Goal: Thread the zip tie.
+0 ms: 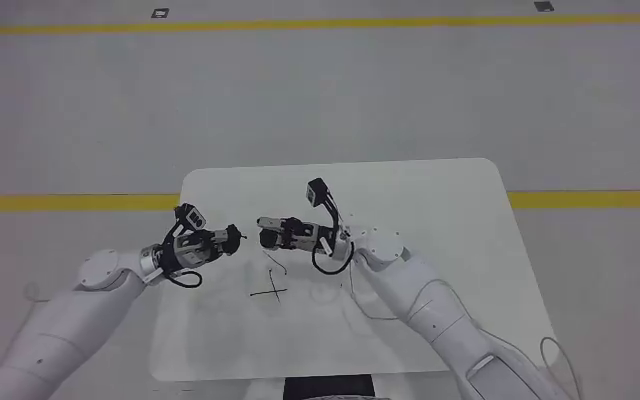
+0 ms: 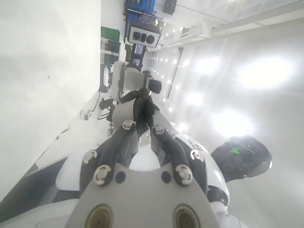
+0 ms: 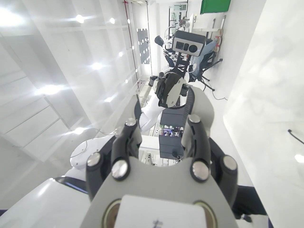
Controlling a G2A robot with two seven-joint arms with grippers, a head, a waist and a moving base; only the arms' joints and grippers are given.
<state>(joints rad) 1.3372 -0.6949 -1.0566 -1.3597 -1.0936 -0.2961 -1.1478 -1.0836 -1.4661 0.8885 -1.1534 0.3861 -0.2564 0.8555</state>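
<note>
Thin black zip ties lie on the white table (image 1: 430, 220): two crossed ones (image 1: 270, 292) and a curved one (image 1: 276, 264) just behind them. One end of a zip tie (image 3: 295, 135) also shows on the table in the right wrist view. Both arms hover above the table, facing each other tip to tip, a small gap apart. My left gripper (image 1: 237, 237) (image 2: 142, 96) is shut, and I see no zip tie between its pads. My right gripper (image 1: 262, 229) (image 3: 163, 103) is open and holds nothing. The zip ties lie below and in front of both grippers.
The table's right half and far side are bare. A black cable (image 1: 325, 262) loops off the right wrist. Yellow floor lines (image 1: 80, 202) run behind the table. A green bin (image 3: 215, 5) stands far off on the floor.
</note>
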